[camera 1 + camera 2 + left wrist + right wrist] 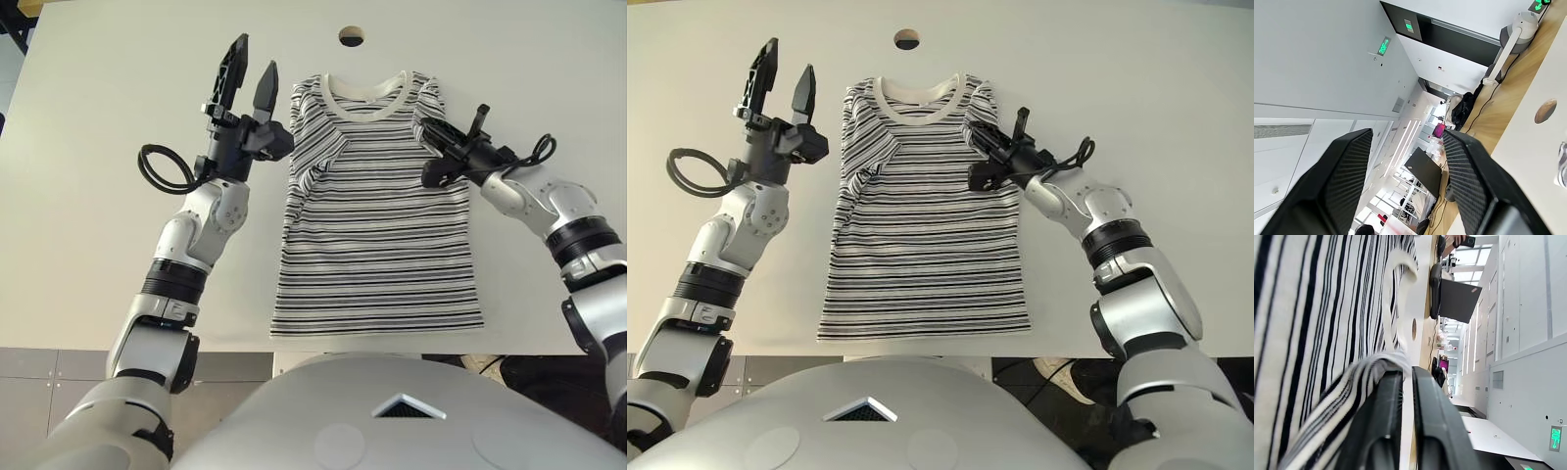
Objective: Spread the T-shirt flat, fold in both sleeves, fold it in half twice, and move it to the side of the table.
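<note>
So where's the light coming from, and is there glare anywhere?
Left eye view: even light, the white table bright, hardly any shadow round the shirt. Left wrist view: bright windows flare behind the open left pincer. Right wrist view: windows glare beyond the right pincer, shut on the shirt.

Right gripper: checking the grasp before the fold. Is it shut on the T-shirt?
Shut on the T-shirt: the right gripper has striped sleeve fabric pinched between its nearly touching fingers.
</note>
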You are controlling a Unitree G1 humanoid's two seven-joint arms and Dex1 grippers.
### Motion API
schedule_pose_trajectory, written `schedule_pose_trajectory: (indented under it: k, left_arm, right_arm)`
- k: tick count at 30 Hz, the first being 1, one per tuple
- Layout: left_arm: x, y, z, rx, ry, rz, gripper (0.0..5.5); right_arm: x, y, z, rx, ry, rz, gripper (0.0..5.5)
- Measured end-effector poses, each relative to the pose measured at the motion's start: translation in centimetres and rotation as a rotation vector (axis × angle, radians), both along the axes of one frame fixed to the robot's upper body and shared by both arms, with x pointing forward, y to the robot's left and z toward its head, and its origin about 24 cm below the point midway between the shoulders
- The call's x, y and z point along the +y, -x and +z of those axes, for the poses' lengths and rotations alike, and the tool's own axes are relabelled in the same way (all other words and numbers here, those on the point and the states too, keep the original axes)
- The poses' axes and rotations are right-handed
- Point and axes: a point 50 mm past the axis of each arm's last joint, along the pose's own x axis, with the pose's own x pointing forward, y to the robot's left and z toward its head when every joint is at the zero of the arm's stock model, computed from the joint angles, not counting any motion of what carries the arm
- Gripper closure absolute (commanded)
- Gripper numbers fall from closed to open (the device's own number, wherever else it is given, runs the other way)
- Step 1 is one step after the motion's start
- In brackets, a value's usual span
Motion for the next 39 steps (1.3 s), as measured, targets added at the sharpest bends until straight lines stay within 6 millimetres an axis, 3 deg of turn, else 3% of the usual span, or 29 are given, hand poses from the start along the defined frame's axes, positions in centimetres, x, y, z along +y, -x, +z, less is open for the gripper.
schedule_pose_trajectory:
  k: [4,8,10,13,16,18,21,24,27,32,39]
  left_arm:
    - [0.1,0.0,-0.2,0.01,-0.003,0.004,2.82]
    - [0.3,-0.4,0.1,-0.001,-0.013,-0.001,2.82]
    - [0.9,-0.4,0.3,0.007,-0.048,-0.002,2.82]
    - [2.7,0.5,0.6,0.06,-0.108,-0.043,2.82]
    - [4.5,3.5,0.1,0.214,-0.129,-0.139,2.82]
    - [5.6,6.3,-0.5,0.368,-0.219,-0.243,2.82]
    - [6.3,9.5,-1.8,0.589,-0.343,-0.364,2.82]
    - [7.1,11.7,-2.4,0.771,-0.411,-0.43,2.82]
    - [7.9,13.9,-2.3,0.929,-0.45,-0.49,2.82]
    - [7.0,15.7,-1.5,1.041,-0.496,-0.624,2.82]
    - [4.7,17.5,-1.4,1.11,-0.516,-0.806,2.82]
  right_arm:
    - [0.4,0.0,0.2,-0.005,-0.009,0.014,3.9]
    - [2.1,0.4,1.5,-0.041,-0.057,0.101,3.27]
    - [1.9,1.0,2.5,-0.043,-0.139,0.1,2.93]
    - [-1.4,1.6,5.6,-0.07,-0.297,0.009,2.87]
    - [-6.1,4.0,8.0,-0.045,-0.426,-0.08,2.87]
    - [-8.6,6.6,7.0,0.051,-0.354,-0.118,2.87]
    - [-10.2,10.7,3.8,0.264,-0.172,-0.115,2.87]
    - [-10.3,15.2,2.1,0.496,0.028,-0.031,2.87]
    - [-9.7,17.4,2.6,0.563,0.132,0.043,2.87]
    - [-7.4,18.9,3.2,0.636,0.189,0.167,2.87]
    - [-6.3,19.6,3.9,0.708,0.256,0.246,2.87]
